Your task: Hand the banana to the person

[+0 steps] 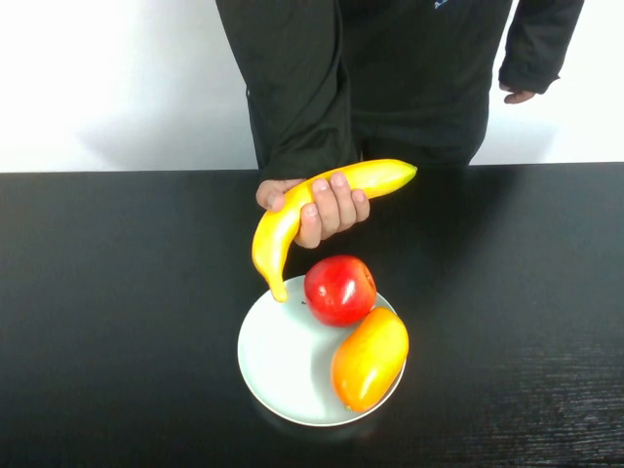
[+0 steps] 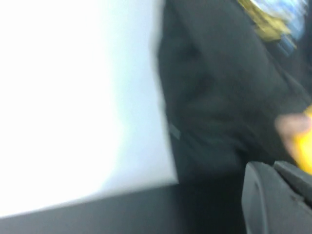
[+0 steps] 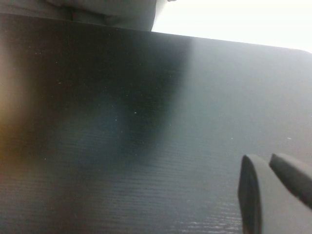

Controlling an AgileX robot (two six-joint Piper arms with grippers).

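The person stands behind the black table, and their bare hand holds the yellow banana above the table, just beyond the plate. Neither gripper shows in the high view. In the left wrist view my left gripper is empty with its fingers close together, near the person's dark top, and a yellow bit of the banana shows at the edge. In the right wrist view my right gripper is shut and empty, low over the bare table.
A white plate at the table's middle front holds a red apple and a plump yellow-orange oval fruit. The black table stretches out on both sides of it. The person's other hand hangs at the back right.
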